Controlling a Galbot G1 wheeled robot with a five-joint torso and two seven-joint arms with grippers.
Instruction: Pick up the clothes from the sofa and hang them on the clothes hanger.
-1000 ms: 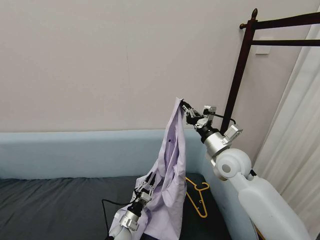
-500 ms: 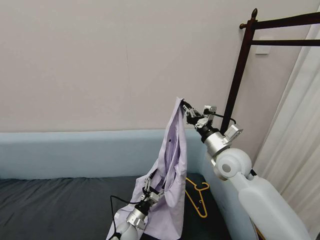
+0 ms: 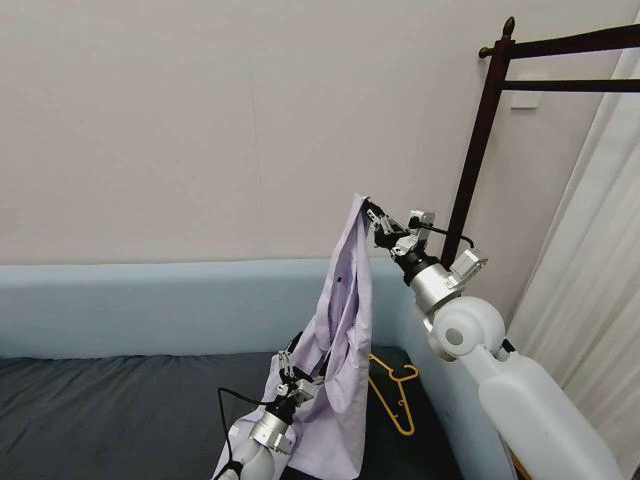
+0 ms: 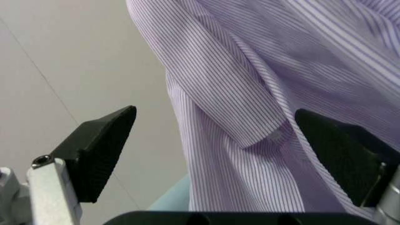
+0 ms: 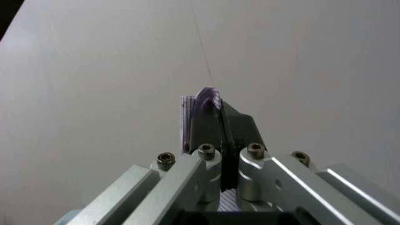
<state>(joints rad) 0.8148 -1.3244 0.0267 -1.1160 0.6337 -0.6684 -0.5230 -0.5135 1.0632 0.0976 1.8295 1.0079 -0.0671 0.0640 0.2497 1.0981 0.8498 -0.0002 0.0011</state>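
Note:
A lilac striped shirt [image 3: 342, 340] hangs in the air over the sofa's right end, pinched at its top by my right gripper [image 3: 368, 211], which is shut on the cloth [image 5: 201, 105]. My left gripper [image 3: 296, 362] stands open low at the shirt's left side, its fingers [image 4: 100, 150] spread wide with a fold of the striped cloth [image 4: 250, 103] between them, apart from both pads. The dark wooden clothes hanger stand [image 3: 478, 140] rises to the right, behind my right arm.
A yellow wire hanger [image 3: 396, 392] lies on the dark sofa seat [image 3: 110, 410] near the right armrest. The pale blue sofa back [image 3: 150, 305] runs along the wall. A white curtain [image 3: 600, 290] hangs at the far right.
My left gripper has risen along the shirt's lower left side and moved slightly right. The right gripper and the shirt's top have stayed put.

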